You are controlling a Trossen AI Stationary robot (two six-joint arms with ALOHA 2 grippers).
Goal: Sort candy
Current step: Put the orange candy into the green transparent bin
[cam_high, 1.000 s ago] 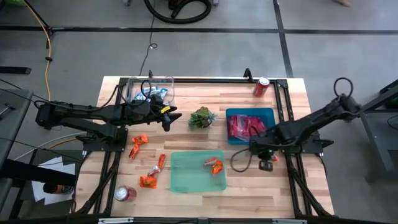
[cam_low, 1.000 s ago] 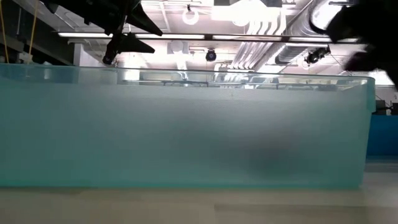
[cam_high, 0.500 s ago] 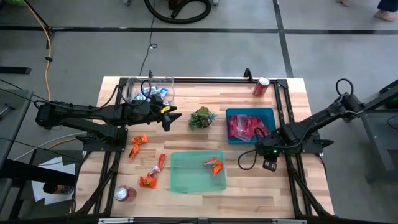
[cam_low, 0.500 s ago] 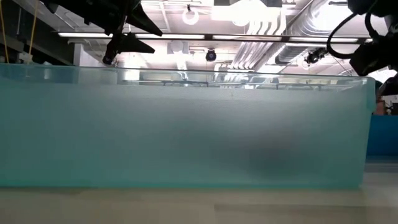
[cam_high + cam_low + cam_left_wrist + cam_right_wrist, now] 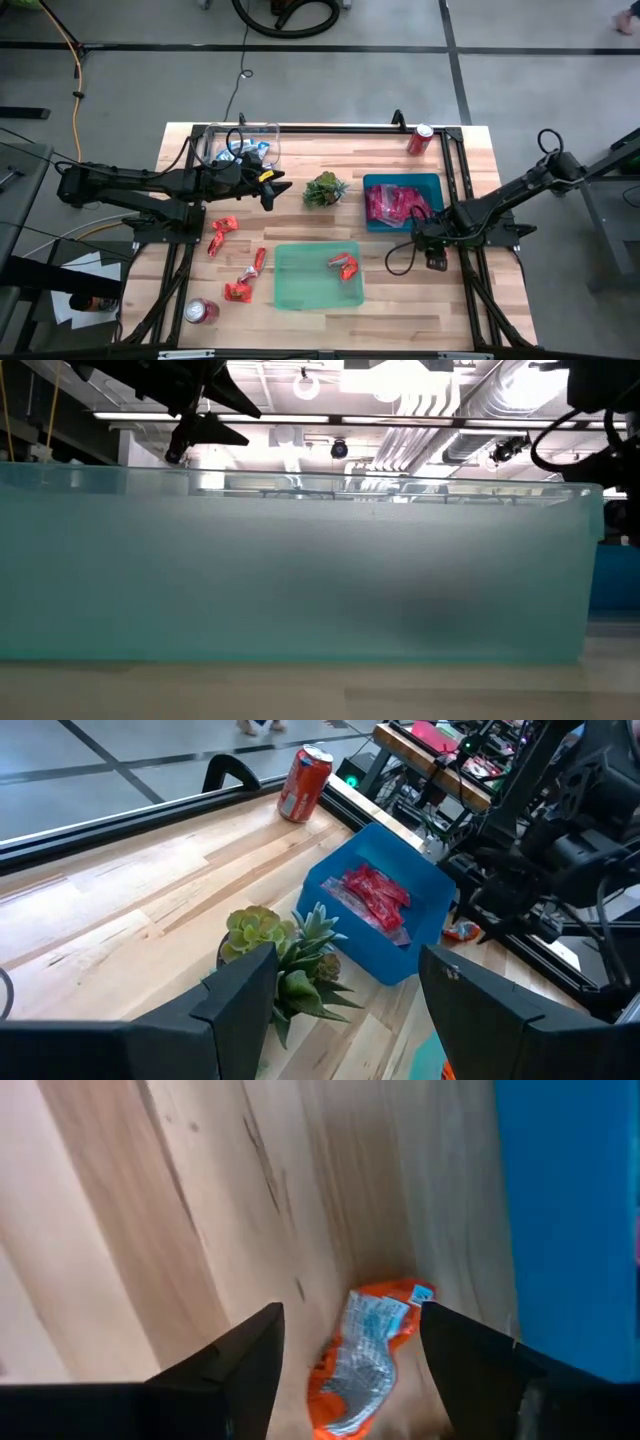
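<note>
An orange-and-silver candy (image 5: 362,1352) lies flat on the wood just near of the blue tray (image 5: 402,184), which holds pink and red candy (image 5: 392,204). My right gripper (image 5: 350,1318) hangs open over that candy, one finger on either side, not touching it. Other red-orange candies lie on the table at the left (image 5: 221,235) and in the green tray (image 5: 343,266). Blue-and-white candy sits in a clear tub (image 5: 243,148). My left gripper (image 5: 270,190) waits open beside the plant (image 5: 325,189).
Red soda cans stand at the far right (image 5: 420,138) and the near left (image 5: 201,311). The green tray's wall (image 5: 300,560) fills the low view. A black frame rail (image 5: 455,190) runs along the blue tray's right side. A dark cable (image 5: 402,258) loops to the left of my right gripper.
My right gripper has shifted a little toward the table's right edge, staying beside the blue tray's near side. In the low view its arm has drawn off to the upper right.
</note>
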